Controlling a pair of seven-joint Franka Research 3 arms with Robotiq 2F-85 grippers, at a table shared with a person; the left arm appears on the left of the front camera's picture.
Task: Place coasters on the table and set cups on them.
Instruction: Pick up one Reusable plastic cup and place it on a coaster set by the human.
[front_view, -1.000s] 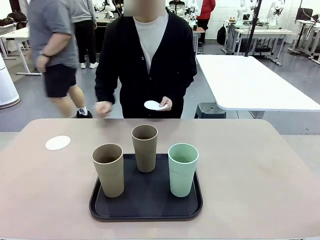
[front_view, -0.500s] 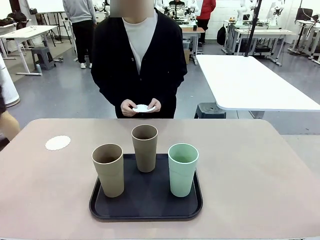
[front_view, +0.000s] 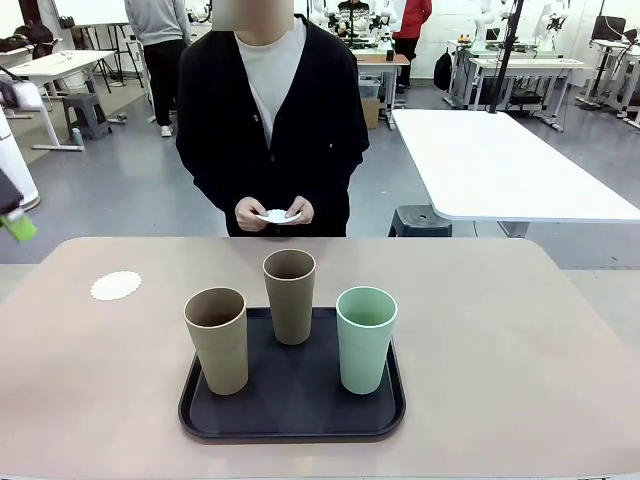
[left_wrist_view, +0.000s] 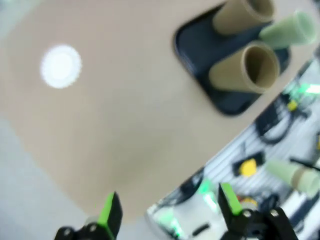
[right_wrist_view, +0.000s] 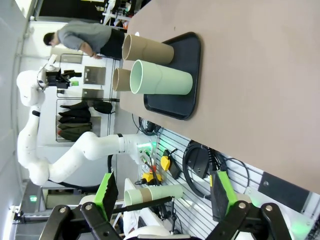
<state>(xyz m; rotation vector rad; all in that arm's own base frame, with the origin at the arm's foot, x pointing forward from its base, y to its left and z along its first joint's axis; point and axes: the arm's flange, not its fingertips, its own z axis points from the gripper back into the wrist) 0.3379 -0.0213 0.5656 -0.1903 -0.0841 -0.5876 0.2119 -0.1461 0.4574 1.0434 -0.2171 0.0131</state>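
While left gripper (left_wrist_view: 168, 200) and right gripper (right_wrist_view: 163, 187) gape empty, three cups (front_view: 216, 340) (front_view: 289, 296) (front_view: 366, 338) stand on tray (front_view: 290, 420) lower centre, one coaster (front_view: 116, 285) mid-left, maybe two more in hands (front_view: 250, 214).

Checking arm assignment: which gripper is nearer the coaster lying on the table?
Left. The left gripper, open, hovers by the table's left edge with the coaster ahead of it. The right gripper, open, sits off the table's edge, the black tray between it and the coaster.

The held coaster (front_view: 277, 216), perhaps a stack, is partly covered by fingers (front_view: 297, 211), with the left wrist view blurred.
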